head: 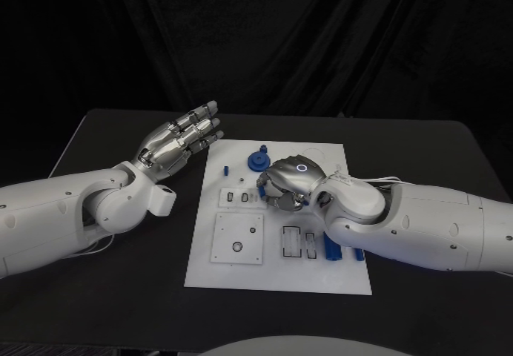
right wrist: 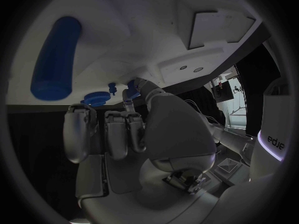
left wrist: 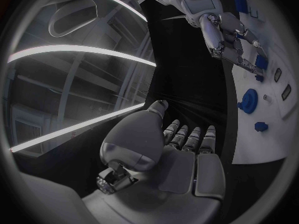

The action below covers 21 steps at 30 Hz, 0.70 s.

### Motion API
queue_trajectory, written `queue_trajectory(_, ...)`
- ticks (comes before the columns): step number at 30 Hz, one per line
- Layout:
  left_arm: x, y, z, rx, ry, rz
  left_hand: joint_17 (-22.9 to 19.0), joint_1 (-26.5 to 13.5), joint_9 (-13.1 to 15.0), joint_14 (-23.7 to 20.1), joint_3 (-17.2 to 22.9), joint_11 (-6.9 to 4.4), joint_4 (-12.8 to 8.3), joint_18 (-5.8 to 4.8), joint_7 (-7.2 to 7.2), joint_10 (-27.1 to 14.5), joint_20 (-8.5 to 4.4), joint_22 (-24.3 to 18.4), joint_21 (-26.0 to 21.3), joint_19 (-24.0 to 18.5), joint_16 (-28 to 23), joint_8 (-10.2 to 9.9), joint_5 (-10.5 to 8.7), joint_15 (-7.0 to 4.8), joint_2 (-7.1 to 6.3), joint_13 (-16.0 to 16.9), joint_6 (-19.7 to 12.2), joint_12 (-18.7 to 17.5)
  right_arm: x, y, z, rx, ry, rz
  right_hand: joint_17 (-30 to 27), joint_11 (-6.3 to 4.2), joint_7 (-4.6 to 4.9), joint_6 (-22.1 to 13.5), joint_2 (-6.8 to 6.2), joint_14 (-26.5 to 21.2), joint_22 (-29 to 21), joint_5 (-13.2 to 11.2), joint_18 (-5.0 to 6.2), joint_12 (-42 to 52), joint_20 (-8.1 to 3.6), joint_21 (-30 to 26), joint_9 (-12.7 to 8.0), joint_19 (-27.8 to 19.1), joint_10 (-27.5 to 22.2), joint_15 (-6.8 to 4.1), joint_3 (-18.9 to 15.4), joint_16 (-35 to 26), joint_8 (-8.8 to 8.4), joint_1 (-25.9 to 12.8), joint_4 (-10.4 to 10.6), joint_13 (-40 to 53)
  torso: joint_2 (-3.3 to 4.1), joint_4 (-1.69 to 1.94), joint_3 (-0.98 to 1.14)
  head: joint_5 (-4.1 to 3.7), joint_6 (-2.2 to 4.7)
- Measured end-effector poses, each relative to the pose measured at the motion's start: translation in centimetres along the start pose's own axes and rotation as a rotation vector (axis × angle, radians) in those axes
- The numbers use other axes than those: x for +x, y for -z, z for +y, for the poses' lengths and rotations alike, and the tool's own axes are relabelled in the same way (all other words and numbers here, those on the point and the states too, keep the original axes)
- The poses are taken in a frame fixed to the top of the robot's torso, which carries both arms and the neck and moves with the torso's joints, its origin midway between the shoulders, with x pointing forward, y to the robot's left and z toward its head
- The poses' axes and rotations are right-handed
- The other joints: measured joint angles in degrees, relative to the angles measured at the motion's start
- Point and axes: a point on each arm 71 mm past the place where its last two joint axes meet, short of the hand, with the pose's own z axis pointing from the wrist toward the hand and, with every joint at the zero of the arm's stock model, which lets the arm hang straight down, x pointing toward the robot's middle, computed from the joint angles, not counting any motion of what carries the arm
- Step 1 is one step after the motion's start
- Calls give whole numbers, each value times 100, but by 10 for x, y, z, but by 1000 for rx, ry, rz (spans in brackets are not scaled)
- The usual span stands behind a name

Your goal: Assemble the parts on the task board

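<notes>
I see the black surface (head: pixel 118 297) with the white task board (head: pixel 280 276) at its middle. My left hand (head: pixel 179 139) hangs off the board's left edge, fingers (head: pixel 203 119) straight and apart, holding nothing. My right hand (head: pixel 288 182) is curled over the board's middle; I cannot tell if it holds anything. Blue parts (head: pixel 258 160) stand just beyond it.

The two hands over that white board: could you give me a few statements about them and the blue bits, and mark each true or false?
1. The left hand holds a blue part. False: it is open, off the board's edge.
2. The right hand is over the task board. True.
3. A blue gear-like part sits on the board. True.
4. The board lies on a white table. False: the table is black.
</notes>
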Motion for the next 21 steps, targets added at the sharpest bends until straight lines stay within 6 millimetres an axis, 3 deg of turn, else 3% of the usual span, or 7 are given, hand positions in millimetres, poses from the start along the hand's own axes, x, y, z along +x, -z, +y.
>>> queue_trajectory(6, 0, 0, 0, -1, 1, 0, 0, 0, 0, 0, 4, 0, -3, 0, 0, 0, 0, 0, 0, 0, 0, 0, 0, 0, 0, 0, 0, 0, 2, 0, 0, 2, 3, 14, 0, 0, 60, -512, -85, -21, 0, -389, 0, 0, 16, -186, -172, -16, 0, 21, 4, 0, -309, -191, -3, 0, -1, 1, -3, -7, -5)
queue_trajectory(11, -1, 0, 1, -1, 2, 1, 0, 0, 0, 0, 25, 0, -24, 0, 0, 0, 0, 0, 0, 0, 0, 0, 0, 0, 0, 0, 0, 0, 3, -1, 0, 3, 6, 21, 0, 0, 57, -630, -73, -21, 0, -638, -1, 0, 21, -222, -226, -21, 0, 21, -57, 0, -310, -273, 58, 0, -1, 1, -3, -4, -13)
queue_trajectory(21, -1, 1, 1, -3, 2, 0, 1, 0, 0, -12, 36, 0, -13, 0, 0, 0, 0, 0, 0, 0, 0, 0, 22, 12, 0, 0, 0, 0, 3, -1, 0, 3, 8, 24, -1, 0, 47, -742, -67, -21, -1, -723, 0, 0, 21, -267, -279, -21, 0, 21, -83, 0, -331, -278, 50, 0, -1, 1, -3, -11, -15)
